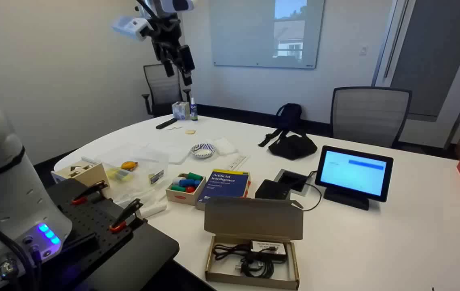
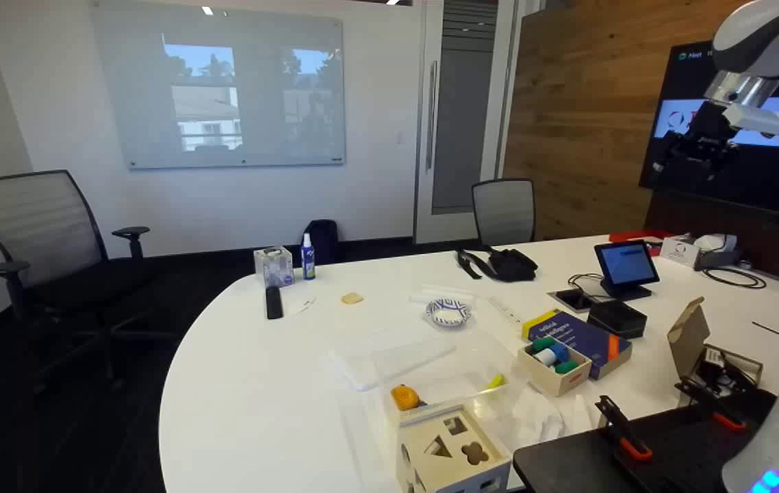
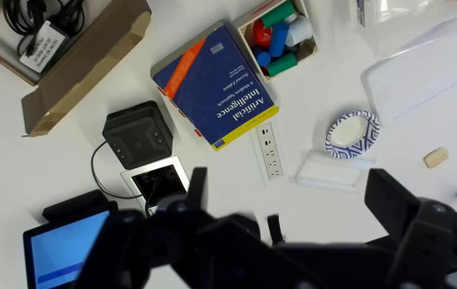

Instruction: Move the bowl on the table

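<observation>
The bowl is small, round and white with a blue patterned rim. It sits upright on the white table [image 1: 412,234], and shows in both exterior views [image 1: 203,150] [image 2: 448,312] and in the wrist view [image 3: 349,132], right of centre. My gripper is high above the table, well apart from the bowl, in both exterior views [image 1: 178,74] [image 2: 685,168]. In the wrist view, my gripper [image 3: 288,174] has its two black fingers wide apart with nothing between them. The bowl lies beyond the fingertips, nearer the right finger. Nothing hides it.
A blue book [image 3: 220,88], a box of coloured blocks [image 2: 554,373], a black device [image 3: 138,134], a tablet [image 1: 355,171] and an open cable box [image 1: 252,258] stand near the bowl's side of the table. Clear plastic sheeting [image 2: 389,363], a shape-sorter box [image 2: 454,445] and a spray bottle [image 2: 308,257] are also there.
</observation>
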